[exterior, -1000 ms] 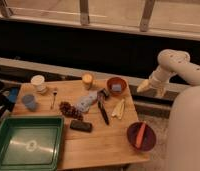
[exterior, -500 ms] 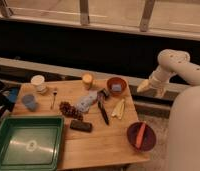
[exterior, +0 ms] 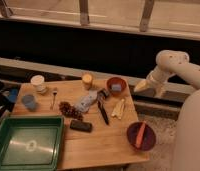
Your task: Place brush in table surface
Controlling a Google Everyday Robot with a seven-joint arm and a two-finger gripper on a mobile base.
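Claw (exterior: 151, 88) hovering beyond right edge of table surface (exterior: 103, 145); spread, not pinching. Brush (exterior: 103, 112) lying well left-below claw. Reaching in, arm risking clipping brown bowl (exterior: 116, 85) sitting between.

site: robot test area | proof: staged table (exterior: 110, 145), railing (exterior: 84, 14) | tool (exterior: 149, 89): right of table

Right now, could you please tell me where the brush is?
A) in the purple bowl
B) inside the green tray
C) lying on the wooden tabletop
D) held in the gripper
C: the brush lies flat on the table surface near its middle, while the gripper hangs beyond the table's right edge, apart from it.
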